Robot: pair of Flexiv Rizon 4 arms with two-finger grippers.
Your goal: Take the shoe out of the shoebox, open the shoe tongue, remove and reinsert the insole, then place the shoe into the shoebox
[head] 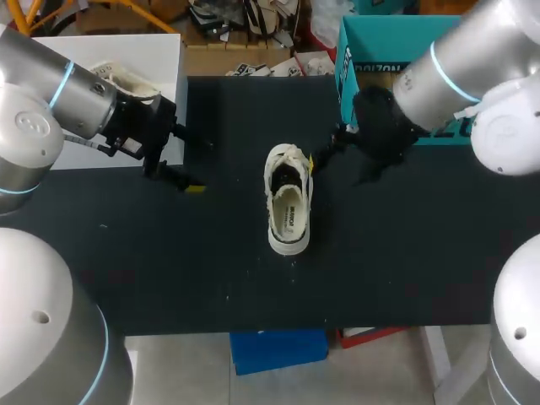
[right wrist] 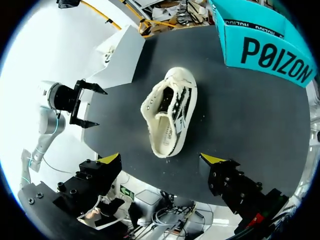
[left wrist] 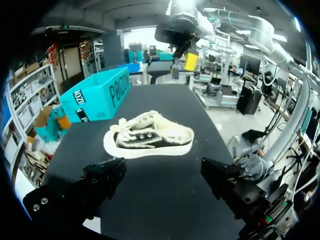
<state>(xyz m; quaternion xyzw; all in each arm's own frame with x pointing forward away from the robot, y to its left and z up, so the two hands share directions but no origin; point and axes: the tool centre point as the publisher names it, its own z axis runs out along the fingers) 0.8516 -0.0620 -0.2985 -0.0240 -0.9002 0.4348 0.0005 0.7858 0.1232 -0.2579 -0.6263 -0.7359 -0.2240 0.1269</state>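
A cream and black sneaker [head: 288, 204] stands on its sole in the middle of the black table [head: 405, 253], lace end toward the far side. The teal shoebox [head: 380, 51] sits at the far right. My left gripper [head: 192, 160] hangs open left of the shoe, apart from it. My right gripper [head: 325, 148] is open just right of the shoe's lace end, not touching it. In the left wrist view the shoe [left wrist: 150, 137] lies ahead of the open gripper [left wrist: 162, 182], with the shoebox [left wrist: 95, 95] beyond. The right wrist view has the shoe [right wrist: 170, 112] ahead of the open gripper [right wrist: 161, 162].
A white surface [head: 110, 51] adjoins the table at the far left, with a pale shoe [head: 126, 82] on it behind my left arm. The shoebox [right wrist: 265, 45] stands close behind my right arm. In the right wrist view my left gripper [right wrist: 82, 105] is to the left of the shoe.
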